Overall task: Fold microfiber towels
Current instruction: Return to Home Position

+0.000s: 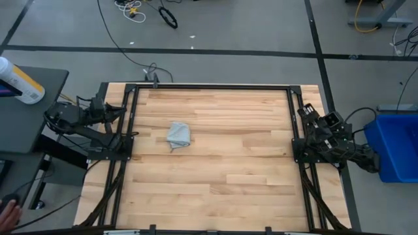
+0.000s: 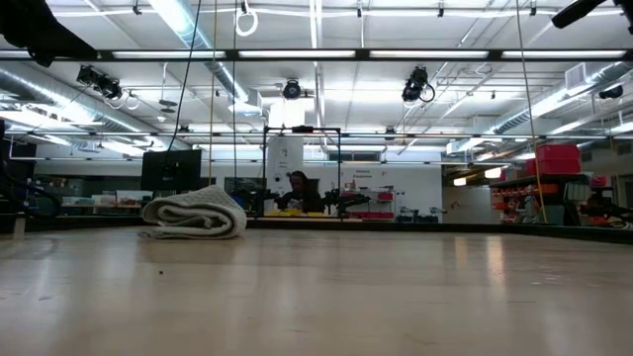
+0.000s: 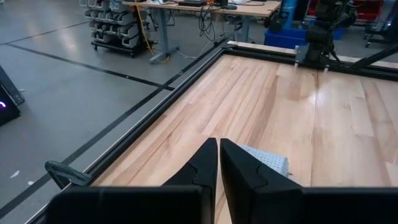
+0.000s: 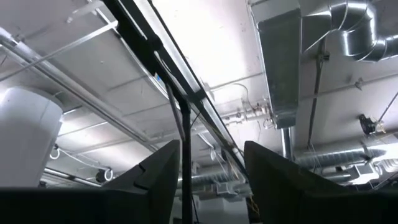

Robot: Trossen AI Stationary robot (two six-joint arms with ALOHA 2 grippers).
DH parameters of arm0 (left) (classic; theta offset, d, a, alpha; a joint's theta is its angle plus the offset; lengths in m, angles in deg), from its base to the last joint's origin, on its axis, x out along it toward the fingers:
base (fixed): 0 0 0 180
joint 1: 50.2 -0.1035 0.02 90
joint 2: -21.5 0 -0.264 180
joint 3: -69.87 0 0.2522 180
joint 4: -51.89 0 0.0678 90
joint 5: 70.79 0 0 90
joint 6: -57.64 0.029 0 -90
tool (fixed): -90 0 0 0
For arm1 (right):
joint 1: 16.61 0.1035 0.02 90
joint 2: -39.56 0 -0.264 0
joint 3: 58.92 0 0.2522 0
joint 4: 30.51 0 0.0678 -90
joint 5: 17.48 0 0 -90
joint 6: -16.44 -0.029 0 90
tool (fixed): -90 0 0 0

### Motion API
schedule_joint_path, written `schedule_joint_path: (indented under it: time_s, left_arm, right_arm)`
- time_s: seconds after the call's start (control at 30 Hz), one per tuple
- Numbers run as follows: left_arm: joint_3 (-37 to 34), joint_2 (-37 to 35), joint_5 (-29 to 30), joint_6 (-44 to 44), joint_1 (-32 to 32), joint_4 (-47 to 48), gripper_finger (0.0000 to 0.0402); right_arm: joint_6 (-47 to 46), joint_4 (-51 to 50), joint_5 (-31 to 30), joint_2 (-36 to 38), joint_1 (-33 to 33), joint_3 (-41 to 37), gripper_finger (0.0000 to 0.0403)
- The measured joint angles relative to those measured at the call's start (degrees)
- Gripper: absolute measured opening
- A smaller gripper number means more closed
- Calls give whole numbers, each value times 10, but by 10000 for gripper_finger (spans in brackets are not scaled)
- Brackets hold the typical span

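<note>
Towel (image 3: 268, 160) partly hidden behind closed, empty left end effector (image 3: 218, 146); right end effector (image 4: 211, 152) parted, empty.

The towel (image 1: 179, 134) lies on the surface (image 1: 222, 183), left of centre, nearer the left claw (image 3: 218, 142) at the left edge than the right claw (image 4: 212, 145) opposite.

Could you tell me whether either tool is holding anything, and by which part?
Nothing is held: the folded towel lies free on the table, apart from the left tool, shut, and the right tool, open.
</note>
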Motion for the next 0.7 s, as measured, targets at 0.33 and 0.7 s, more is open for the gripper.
schedule_joint_path:
  time_s: [0.33, 0.7]
  left_arm:
    - [0, 0, 0, 0, 0, 0, 27]
    - [0, 0, 0, 0, 0, 0, 27]
  right_arm:
    - [0, 0, 0, 0, 0, 0, 153]
    - [0, 0, 0, 0, 0, 0, 105]
